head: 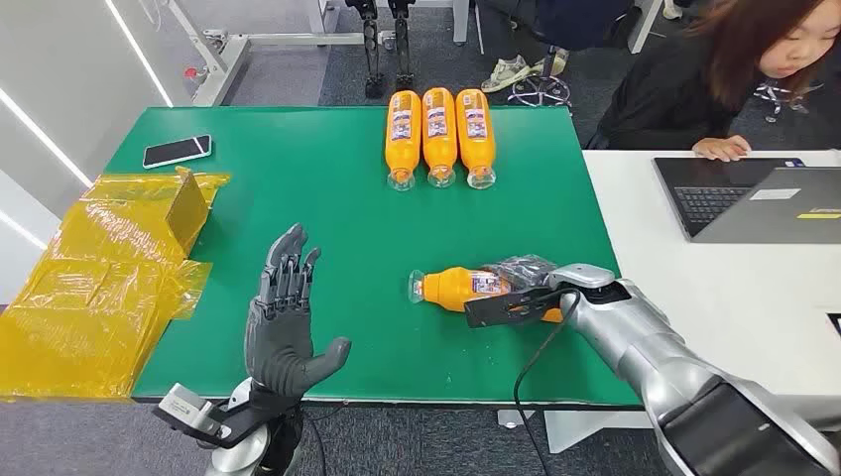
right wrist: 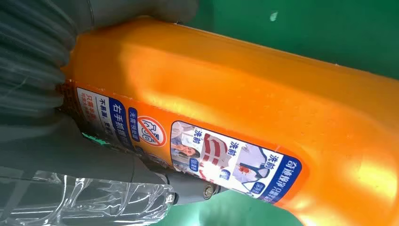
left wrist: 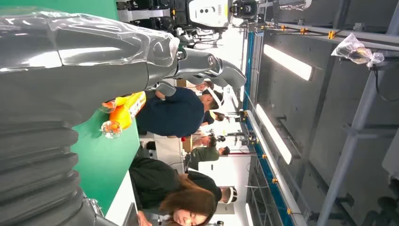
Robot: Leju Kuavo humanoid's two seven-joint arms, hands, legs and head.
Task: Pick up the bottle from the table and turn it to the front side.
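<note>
Currently left hand (head: 286,322) hovers at the near table edge, fingers spread, holding nothing. Right hand (head: 540,288) wraps the lying orange plastic bottle (head: 464,286) on the green table mat (head: 327,218). Grip sits over the glossy label; it could slip during rotation. Farther back, three orange bottles in a row (head: 439,136) are well apart, so low collision risk.

From my feed, taking the row of three bottles (head: 439,136) at the far edge of the desk (head: 347,228) as the landmark, the single bottle (head: 466,286) lies on its side nearer to me and slightly right of them, under my right hand (head: 536,288). My left hand (head: 283,322) sits near-left of that row, over the desk's near edge. The phone (head: 177,151) lies far left of the row, the laptop (head: 759,198) well to its right on the neighbouring desk (head: 714,288).
</note>
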